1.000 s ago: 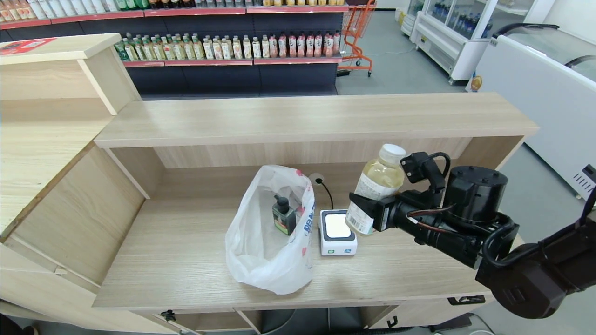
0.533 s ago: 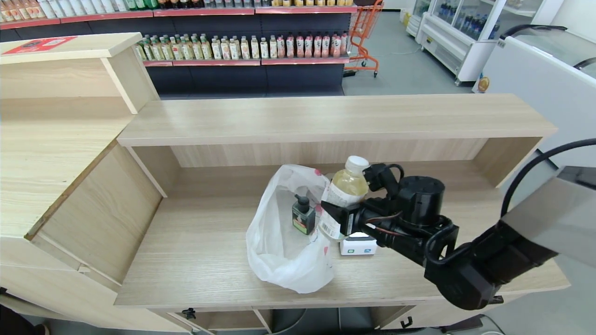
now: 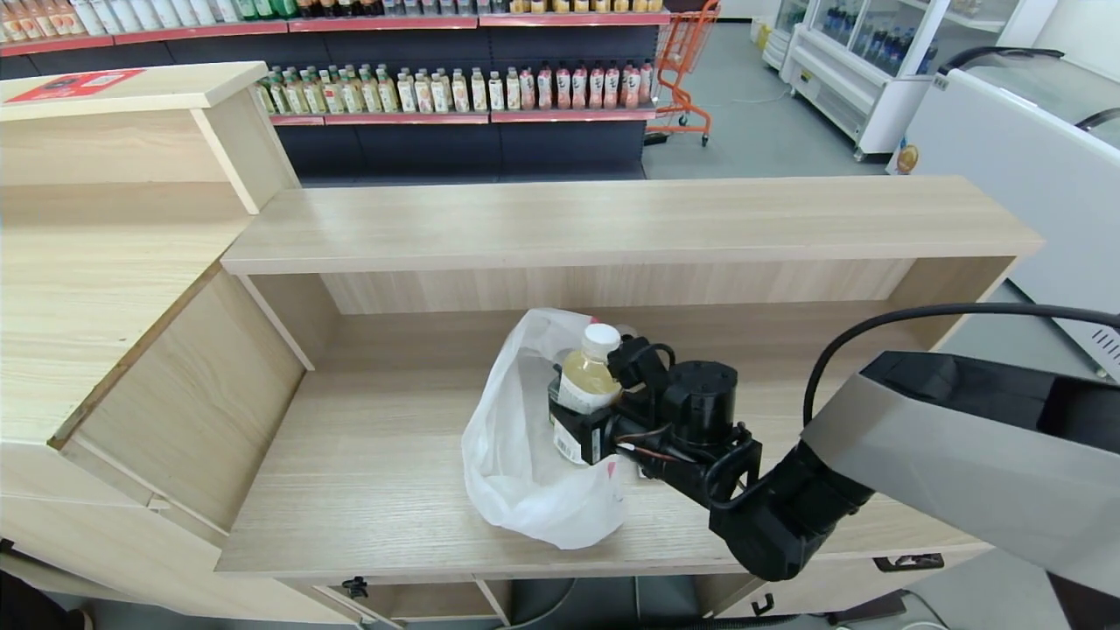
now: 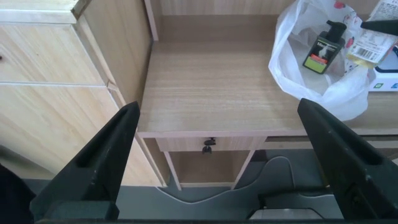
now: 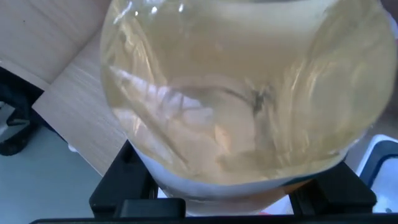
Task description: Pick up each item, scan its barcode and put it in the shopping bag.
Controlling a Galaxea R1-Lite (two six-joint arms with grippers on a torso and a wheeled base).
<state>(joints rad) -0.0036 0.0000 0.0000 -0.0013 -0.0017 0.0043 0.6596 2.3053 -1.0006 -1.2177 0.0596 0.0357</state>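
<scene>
A clear bottle of pale yellow drink with a white cap stands upright in the mouth of the white shopping bag on the lower counter. My right gripper is shut on the bottle's labelled lower half. In the right wrist view the bottle sits between the black fingers. A dark green pump bottle stands inside the bag. My left gripper hangs open off the counter's near left edge, holding nothing.
The white scanner sits on the counter just right of the bag, behind my right arm. A raised wooden shelf runs along the back and a side panel closes off the left. Bare counter lies left of the bag.
My right arm has carried the bottle leftward from above the scanner to the bag and lowered it into the opening. The head camera shifted after the first frame.
</scene>
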